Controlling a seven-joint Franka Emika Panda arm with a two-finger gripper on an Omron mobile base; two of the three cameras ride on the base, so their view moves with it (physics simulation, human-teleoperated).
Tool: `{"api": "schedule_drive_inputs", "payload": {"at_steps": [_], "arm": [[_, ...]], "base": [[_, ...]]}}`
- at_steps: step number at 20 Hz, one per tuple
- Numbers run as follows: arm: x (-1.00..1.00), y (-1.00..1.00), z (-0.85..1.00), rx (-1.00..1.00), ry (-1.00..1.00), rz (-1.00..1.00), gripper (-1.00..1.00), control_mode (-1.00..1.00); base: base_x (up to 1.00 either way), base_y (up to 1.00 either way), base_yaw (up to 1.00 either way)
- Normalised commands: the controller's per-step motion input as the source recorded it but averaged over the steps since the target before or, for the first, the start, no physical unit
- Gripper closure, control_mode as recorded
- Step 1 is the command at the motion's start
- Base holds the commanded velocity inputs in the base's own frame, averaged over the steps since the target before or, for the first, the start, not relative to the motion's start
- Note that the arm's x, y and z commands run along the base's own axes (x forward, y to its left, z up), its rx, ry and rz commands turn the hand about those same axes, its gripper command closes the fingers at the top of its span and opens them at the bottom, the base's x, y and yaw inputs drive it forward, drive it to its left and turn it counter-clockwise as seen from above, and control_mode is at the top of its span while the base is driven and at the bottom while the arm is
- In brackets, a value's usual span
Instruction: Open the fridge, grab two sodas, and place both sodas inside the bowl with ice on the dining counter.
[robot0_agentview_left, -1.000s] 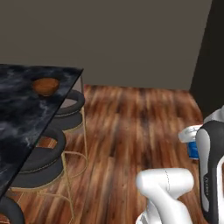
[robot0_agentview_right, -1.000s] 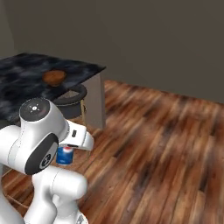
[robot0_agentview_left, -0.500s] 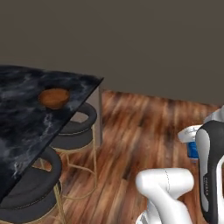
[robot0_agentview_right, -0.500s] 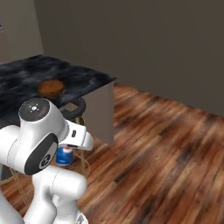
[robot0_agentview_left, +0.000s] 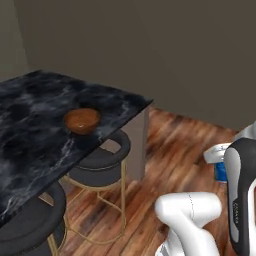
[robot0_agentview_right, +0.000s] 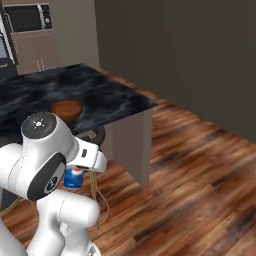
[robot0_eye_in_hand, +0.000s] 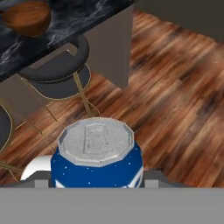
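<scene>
Left base view: the bowl (robot0_agentview_left: 81, 120) is sitting on the dining counter (robot0_agentview_left: 30, 145), with the blue soda (robot0_agentview_left: 220, 171) peeking from behind the arm; right base view: a microwave (robot0_agentview_right: 28, 17) is showing; hand view: the gripper (robot0_eye_in_hand: 94, 183) is clamping the can, fingertips hidden, bowl interior unclear.

Black round stools (robot0_agentview_left: 100, 159) on wood floor (robot0_agentview_right: 200, 175), microwave (robot0_agentview_right: 30, 17)

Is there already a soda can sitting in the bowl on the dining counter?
No, the bowl on the dining counter holds no can; the blue soda is at the end effector.
</scene>
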Motion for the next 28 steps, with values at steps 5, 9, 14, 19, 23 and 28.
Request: {"api": "schedule_drive_inputs", "payload": {"at_steps": [5, 9, 14, 19, 23, 28], "arm": [[0.00, 0.00, 0.00, 0.00, 0.00, 0.00, 1.00, 1.00], [0.00, 0.00, 0.00, 0.00, 0.00, 0.00, 1.00, 1.00], [0.00, 0.00, 0.00, 0.00, 0.00, 0.00, 1.00, 1.00], [0.00, 0.00, 0.00, 0.00, 0.00, 0.00, 1.00, 1.00], [0.00, 0.00, 0.00, 0.00, 0.00, 0.00, 1.00, 1.00], [0.00, 0.00, 0.00, 0.00, 0.00, 0.00, 1.00, 1.00]], "base": [[0.79, -0.22, 0.50], [0.78, -0.31, 0.47], [0.72, -0.32, 0.46], [0.64, -0.28, 0.49], [0.70, -0.20, 0.52], [0.73, -0.08, 0.53]]}}
